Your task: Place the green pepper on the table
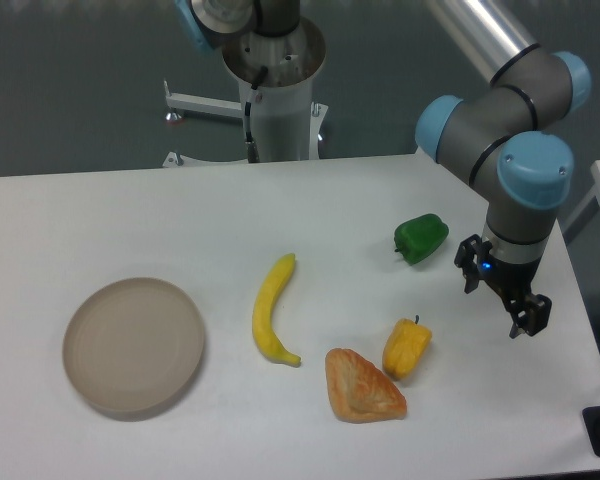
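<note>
The green pepper (421,238) lies on the white table (360,200) at the right, glossy and dark green, with nothing touching it. My gripper (500,299) hangs to its lower right, a short gap away, fingers spread open and empty. Its two black fingers (469,276) point down toward the tabletop.
A yellow-orange pepper (406,348) and a croissant-like pastry (361,386) lie near the front, below the green pepper. A banana (271,310) lies mid-table and a round beige plate (133,345) at the left. The table's right edge runs close to the gripper.
</note>
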